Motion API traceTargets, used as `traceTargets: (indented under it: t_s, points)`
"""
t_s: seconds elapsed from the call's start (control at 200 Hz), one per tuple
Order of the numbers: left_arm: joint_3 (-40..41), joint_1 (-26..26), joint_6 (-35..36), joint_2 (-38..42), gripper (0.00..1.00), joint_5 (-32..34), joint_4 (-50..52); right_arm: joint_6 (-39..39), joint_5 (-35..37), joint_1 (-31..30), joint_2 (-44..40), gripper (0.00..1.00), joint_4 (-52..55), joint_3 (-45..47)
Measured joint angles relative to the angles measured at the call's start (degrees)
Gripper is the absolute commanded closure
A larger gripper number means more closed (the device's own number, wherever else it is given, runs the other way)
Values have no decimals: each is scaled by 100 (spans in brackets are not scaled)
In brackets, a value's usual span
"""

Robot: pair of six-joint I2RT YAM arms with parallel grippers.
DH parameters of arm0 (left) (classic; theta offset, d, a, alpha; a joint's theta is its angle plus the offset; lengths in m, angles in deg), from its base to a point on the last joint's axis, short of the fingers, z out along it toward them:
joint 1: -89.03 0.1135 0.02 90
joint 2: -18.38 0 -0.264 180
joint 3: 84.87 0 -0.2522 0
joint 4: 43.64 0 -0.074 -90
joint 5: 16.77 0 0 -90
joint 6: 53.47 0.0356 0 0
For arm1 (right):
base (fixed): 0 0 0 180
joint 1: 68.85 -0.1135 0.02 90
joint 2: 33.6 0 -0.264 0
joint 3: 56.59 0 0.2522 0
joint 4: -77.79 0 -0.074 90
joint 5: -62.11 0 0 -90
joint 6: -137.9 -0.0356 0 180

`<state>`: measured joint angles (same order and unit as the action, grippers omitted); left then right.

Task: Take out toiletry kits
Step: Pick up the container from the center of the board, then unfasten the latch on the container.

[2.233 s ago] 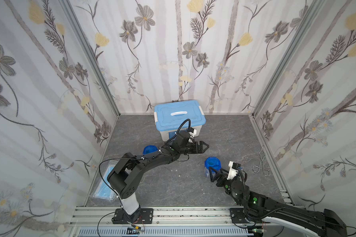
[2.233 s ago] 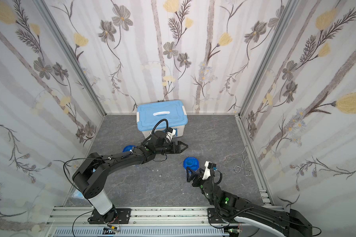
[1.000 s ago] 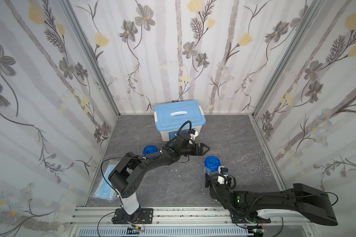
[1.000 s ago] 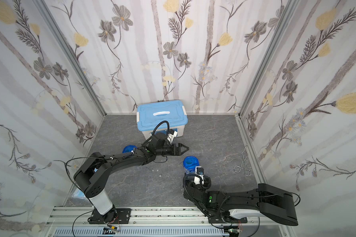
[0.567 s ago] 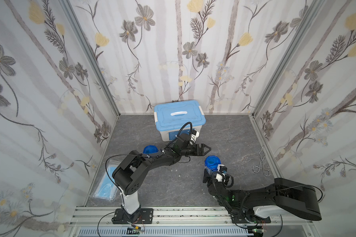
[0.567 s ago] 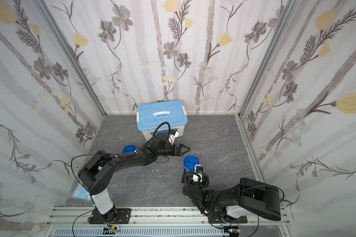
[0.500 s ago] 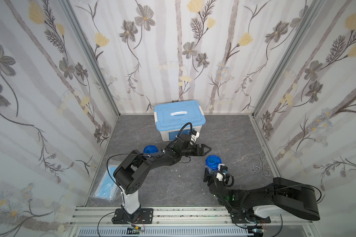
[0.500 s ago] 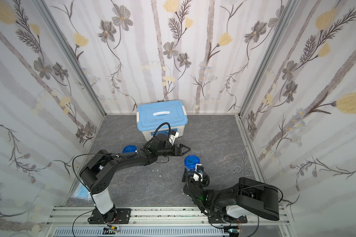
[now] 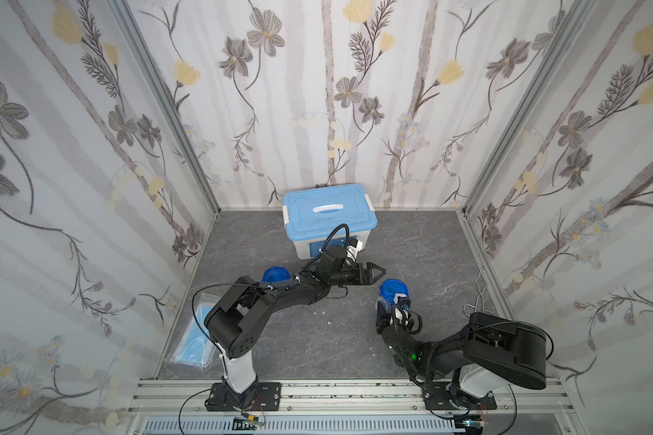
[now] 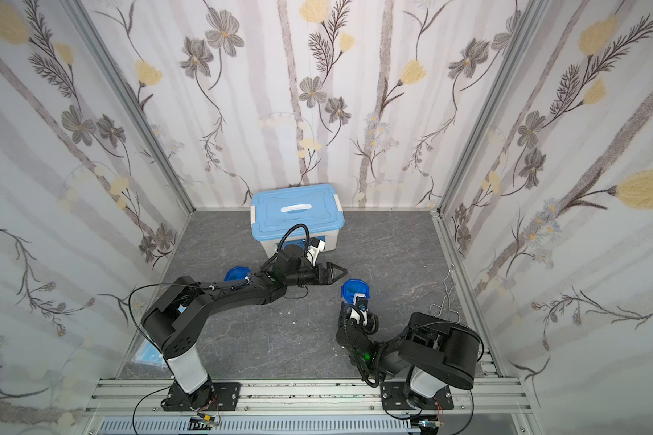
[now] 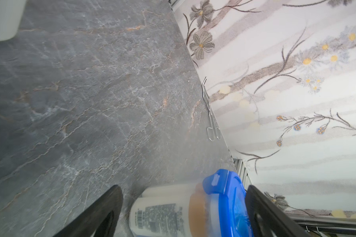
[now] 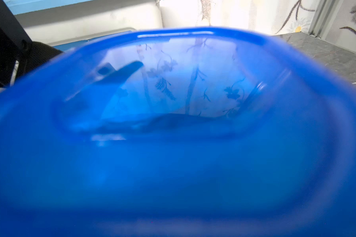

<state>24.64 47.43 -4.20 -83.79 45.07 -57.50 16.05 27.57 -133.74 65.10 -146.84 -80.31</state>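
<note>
White box, light-blue lid shut, sits at the back of the grey stone-pattern floor. Flat clear bag of blue masks lies well apart from the box, front-left. Metal tongs lie front-right of the box, by the wall.

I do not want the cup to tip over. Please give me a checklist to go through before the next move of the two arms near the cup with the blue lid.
1. Left tool open: ok.
2. Left tool apart from the cup: ok in both top views.
3. Right tool closed firmly on the cup: cannot tell, the cup hides its fingers.
4. Blue lid seated on the cup: ok.
5. Tongs lying far from the cup: ok.
</note>
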Motion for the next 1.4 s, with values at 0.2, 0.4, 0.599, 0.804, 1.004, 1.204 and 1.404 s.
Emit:
traceTargets:
  t_s: [0.2,0.4,0.599,0.804,1.004,1.204,1.404]
  points:
    - [605,214,-391,542,4,9,-402,415,-546,221,-304,56,-164,120]
    - [916,234,-1233,774,5,-105,-1366,929,-925,647,-640,58,-173,39]
    - [1069,234,-2409,461,9,-313,-2914,1193,-1204,905,-1043,61,-186,0]
    - [1010,210,-3536,-229,16,-348,-4315,1346,-1537,1139,-1582,62,-162,-74]
    - [962,116,-3825,-221,17,-334,-4859,1462,-1808,1231,-1637,62,-74,-175]
    - [863,37,-3947,-219,20,-334,-4957,1460,-1974,1368,-1541,64,107,-363]
    - [817,-20,-4035,-212,20,-334,-5012,1394,-2135,1620,-1526,63,122,-498]
